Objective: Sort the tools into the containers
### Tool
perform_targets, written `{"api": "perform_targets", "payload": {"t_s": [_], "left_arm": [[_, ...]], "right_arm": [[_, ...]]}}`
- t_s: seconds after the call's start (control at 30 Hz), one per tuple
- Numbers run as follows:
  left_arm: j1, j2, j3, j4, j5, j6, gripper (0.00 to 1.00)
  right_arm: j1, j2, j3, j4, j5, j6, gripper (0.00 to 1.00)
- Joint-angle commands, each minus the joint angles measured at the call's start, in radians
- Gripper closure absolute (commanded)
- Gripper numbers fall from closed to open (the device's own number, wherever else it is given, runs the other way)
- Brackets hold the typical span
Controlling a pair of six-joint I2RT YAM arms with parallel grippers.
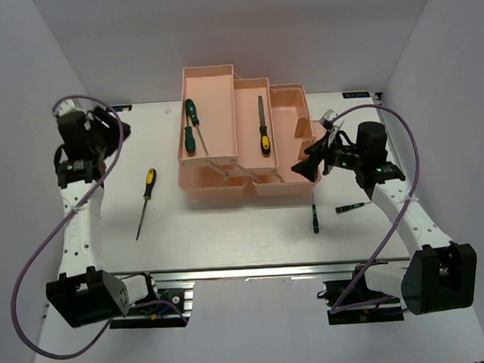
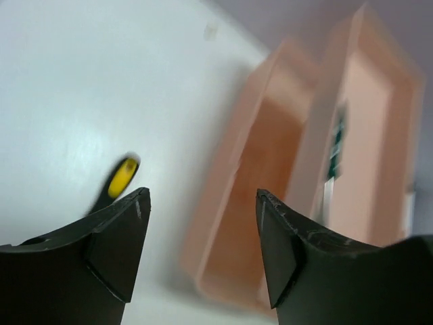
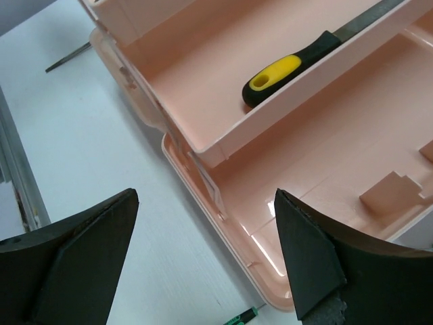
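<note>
Pink toolbox (image 1: 214, 187), opened out, at the middle of the white bench (image 1: 228, 238), toward the far side; stepped trays side by side.

- Left tray (image 1: 221, 78): two green-handled screwdrivers (image 1: 191, 111), long axes roughly far to near with a slight lean; the farther one with its handle at the far end and its shaft running toward the near right.
- Middle tray (image 1: 246, 93): one yellow-and-black tray file (image 1: 263, 126), long axis far to near, handle at the near end, shaft pointing far.
- Right compartment (image 1: 291, 99): contents not discernible.

Loose on the bench:
- Yellow-and-black bench screwdriver (image 1: 145, 202), left of the toolbox and well apart from it; handle far, tip pointing near and slightly left.
- First precision screwdriver (image 1: 314, 218), just near of the toolbox's right part; long axis far to near.
- Second precision screwdriver (image 1: 354, 207), to the right of the first; long axis nearly left to right.

Left tool (image 2: 203, 196): fingers spread, nothing between them; raised at the far left of the bench, apart from the toolbox.
Right tool (image 3: 206, 196): fingers spread wide, empty; above the toolbox's right near edge.
</note>
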Motion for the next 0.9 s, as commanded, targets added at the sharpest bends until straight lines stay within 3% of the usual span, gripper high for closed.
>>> {"api": "perform_targets", "payload": {"t_s": [0.0, 0.17, 0.2, 0.27, 0.53, 0.87], "left_arm": [[-0.033, 0.001, -0.189, -0.06, 0.01, 0.101, 0.26], [-0.016, 0.04, -0.351, 0.056, -0.047, 0.217, 0.26], [-0.014, 0.063, -0.362, 0.067, -0.058, 0.24, 0.26], [-0.016, 0.132, -0.38, 0.085, -0.07, 0.286, 0.26], [-0.016, 0.24, -0.48, 0.246, -0.038, 0.387, 0.25], [-0.034, 0.347, -0.483, 0.34, -0.036, 0.417, 0.27]], "right_arm": [[-0.004, 0.006, 0.04, -0.035, -0.075, -0.105, 0.14], [-0.004, 0.024, 0.054, -0.124, -0.12, -0.217, 0.32], [-0.003, 0.038, 0.057, -0.139, -0.138, -0.231, 0.48], [-0.002, 0.059, 0.071, -0.178, -0.147, -0.242, 0.62], [-0.004, 0.053, 0.049, -0.199, -0.112, -0.254, 0.52], [-0.004, 0.079, 0.057, -0.206, -0.115, -0.241, 0.49]]}}
